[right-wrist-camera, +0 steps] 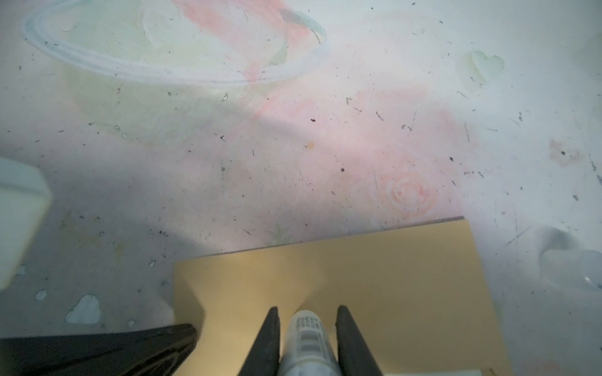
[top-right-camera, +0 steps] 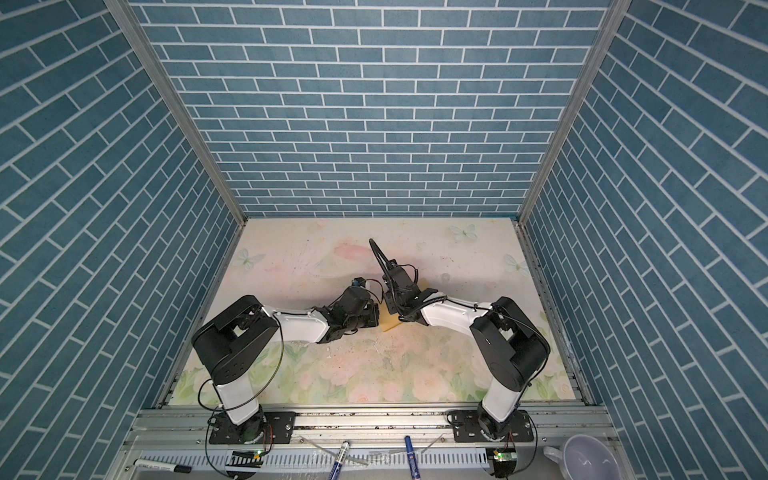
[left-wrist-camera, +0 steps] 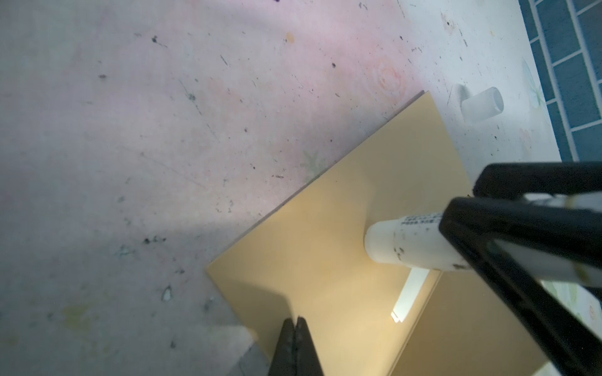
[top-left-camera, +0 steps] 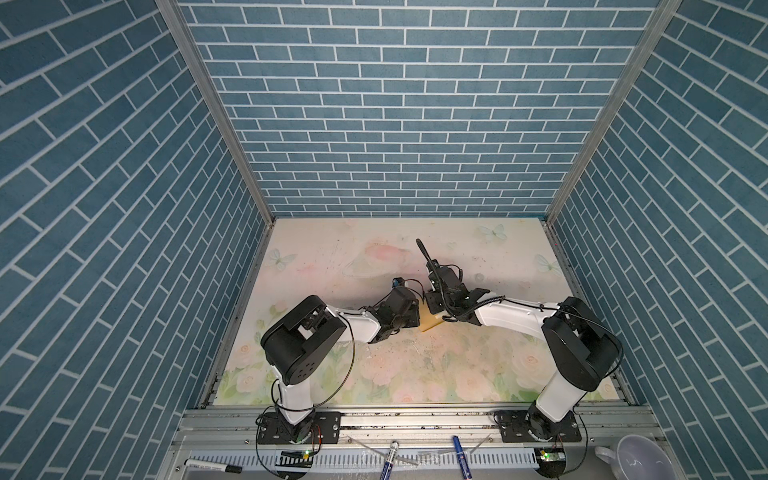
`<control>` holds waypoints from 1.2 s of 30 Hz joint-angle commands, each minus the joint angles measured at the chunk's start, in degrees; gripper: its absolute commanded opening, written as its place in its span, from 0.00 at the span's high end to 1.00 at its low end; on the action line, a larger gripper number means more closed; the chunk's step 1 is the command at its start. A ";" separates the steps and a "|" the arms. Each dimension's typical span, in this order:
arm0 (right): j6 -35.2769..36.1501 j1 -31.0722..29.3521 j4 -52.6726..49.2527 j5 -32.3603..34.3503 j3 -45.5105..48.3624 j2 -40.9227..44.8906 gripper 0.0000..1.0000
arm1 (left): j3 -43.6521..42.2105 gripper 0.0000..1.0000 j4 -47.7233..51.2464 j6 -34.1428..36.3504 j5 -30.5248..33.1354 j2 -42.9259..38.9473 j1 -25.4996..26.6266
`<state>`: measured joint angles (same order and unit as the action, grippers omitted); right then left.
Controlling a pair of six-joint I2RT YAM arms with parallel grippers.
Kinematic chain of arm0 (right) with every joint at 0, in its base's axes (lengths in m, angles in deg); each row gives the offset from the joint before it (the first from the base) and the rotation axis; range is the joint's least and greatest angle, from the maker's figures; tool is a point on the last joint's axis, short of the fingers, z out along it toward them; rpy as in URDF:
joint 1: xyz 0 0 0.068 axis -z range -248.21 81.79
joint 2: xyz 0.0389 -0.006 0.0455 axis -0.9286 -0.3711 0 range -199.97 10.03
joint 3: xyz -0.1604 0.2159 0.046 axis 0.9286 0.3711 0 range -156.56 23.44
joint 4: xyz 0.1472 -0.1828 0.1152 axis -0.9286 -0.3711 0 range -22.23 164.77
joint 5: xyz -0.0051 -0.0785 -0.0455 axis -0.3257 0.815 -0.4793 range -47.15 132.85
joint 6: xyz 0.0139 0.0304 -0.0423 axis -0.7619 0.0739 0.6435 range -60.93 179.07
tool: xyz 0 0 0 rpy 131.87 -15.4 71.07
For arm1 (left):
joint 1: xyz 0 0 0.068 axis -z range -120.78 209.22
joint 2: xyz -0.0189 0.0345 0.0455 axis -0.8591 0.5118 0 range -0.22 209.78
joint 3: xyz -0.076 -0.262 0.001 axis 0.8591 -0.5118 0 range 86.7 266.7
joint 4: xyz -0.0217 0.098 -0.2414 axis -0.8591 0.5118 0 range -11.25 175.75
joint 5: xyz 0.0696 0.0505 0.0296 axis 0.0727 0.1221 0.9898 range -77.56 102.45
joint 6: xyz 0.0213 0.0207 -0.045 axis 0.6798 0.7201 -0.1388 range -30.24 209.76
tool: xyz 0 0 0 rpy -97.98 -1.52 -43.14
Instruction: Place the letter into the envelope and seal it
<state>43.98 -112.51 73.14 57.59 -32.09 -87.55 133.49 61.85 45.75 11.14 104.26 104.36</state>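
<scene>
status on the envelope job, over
left pincer shut, tips at envelope edge. right pincer shut on glue stick, its end against envelope. cap lies aside.

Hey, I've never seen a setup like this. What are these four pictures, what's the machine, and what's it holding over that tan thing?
It's a robot with two arms, left arm and right arm, mounted at the front of a flowery table. Two pictures look down from overhead, almost identically; two come from cameras on the wrists. The tan thing is an envelope lying flat. The right end effector grips a white tube, probably glue, its tip seemingly touching the envelope. The left end effector is shut, tips on the envelope, apparently pinning it. A white cap lies nearby. A pale strip under the flap may be the letter.
</scene>
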 commanded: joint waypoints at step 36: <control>5.37 4.62 -5.23 12.15 2.57 -3.04 1.00 | -1.26 1.00 11.81 1.39 1.30 4.22 0.12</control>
<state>46.08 -109.88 72.79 65.57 -32.09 -88.36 134.36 61.98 46.10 11.14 104.96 104.52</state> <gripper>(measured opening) 0.266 0.046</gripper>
